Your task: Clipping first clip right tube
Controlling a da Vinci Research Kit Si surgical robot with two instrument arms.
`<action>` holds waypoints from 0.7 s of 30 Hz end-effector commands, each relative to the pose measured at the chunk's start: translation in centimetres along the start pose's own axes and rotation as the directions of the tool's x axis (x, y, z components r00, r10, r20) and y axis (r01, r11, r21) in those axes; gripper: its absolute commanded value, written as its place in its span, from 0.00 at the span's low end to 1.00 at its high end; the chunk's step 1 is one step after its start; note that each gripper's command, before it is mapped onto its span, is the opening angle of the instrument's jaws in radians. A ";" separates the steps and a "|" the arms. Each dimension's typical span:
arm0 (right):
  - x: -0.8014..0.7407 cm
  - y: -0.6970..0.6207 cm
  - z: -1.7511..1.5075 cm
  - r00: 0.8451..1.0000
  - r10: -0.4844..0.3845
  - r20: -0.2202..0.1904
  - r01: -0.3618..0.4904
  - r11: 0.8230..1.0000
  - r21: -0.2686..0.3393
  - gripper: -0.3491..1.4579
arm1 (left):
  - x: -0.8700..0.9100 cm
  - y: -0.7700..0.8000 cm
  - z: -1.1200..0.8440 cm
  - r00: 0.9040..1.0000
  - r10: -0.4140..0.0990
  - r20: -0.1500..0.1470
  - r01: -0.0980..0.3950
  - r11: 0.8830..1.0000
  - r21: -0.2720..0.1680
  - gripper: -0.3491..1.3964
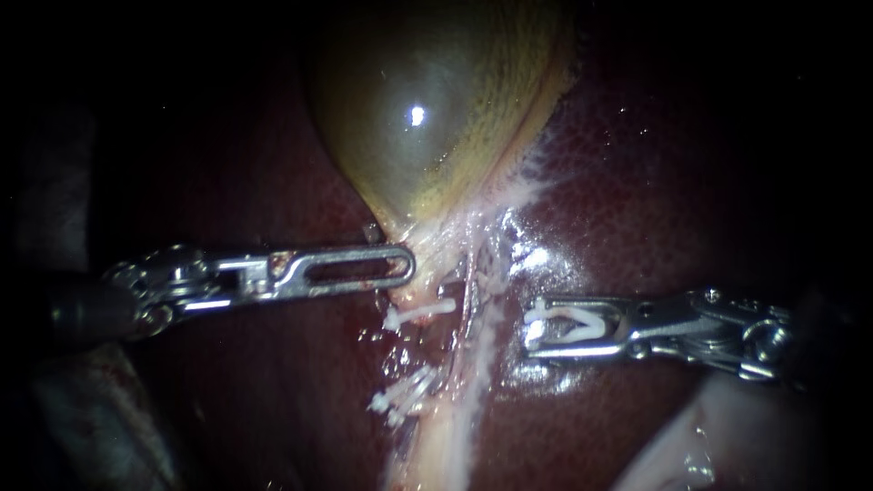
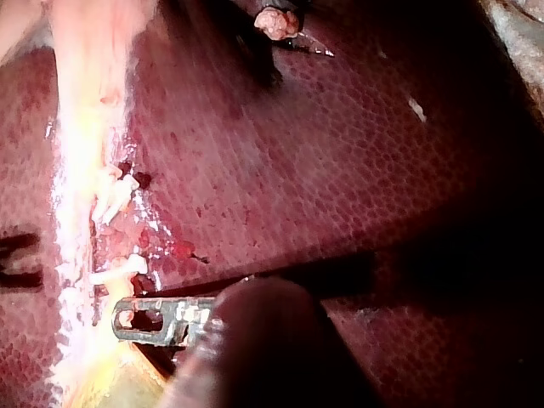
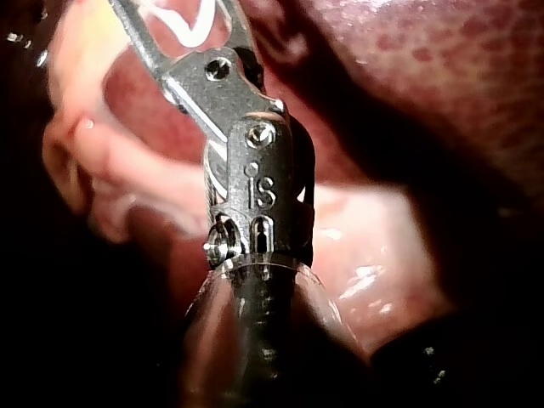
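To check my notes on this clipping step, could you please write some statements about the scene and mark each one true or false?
1. The right instrument holds a white clip between its jaws. True.
2. That clip is already closed around a tube. False: it is open and stands beside the pale tubes, not around one.
3. The gallbladder lies above both instruments in the endoscope view. True.
4. No clip sits on the tissue yet. False: a placed clip sits just below the tip of the left instrument.
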 end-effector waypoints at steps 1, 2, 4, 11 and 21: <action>0.00 0.00 0.00 1.000 0.000 0.000 0.000 1.000 0.000 0.43 | 0.00 0.00 0.00 1.000 0.000 0.001 0.000 1.000 -0.002 0.00; 0.00 0.00 0.00 1.000 0.000 0.000 0.000 1.000 0.000 0.43 | 0.00 0.00 0.00 1.000 0.000 0.001 0.000 1.000 -0.002 0.00; 0.00 -0.01 0.01 1.000 0.006 -0.001 -0.006 1.000 0.000 0.43 | -0.01 0.01 -0.02 1.000 0.000 0.004 0.000 1.000 -0.004 0.00; 0.01 -0.07 0.11 1.000 0.025 0.002 -0.025 1.000 0.009 0.45 | 0.06 0.09 -0.29 1.000 -0.006 0.020 0.006 1.000 -0.017 0.00; -0.01 -0.13 0.28 0.997 0.072 0.005 -0.072 0.997 0.022 0.45 | 0.15 0.22 -0.74 0.999 -0.014 0.051 0.016 1.000 -0.027 0.00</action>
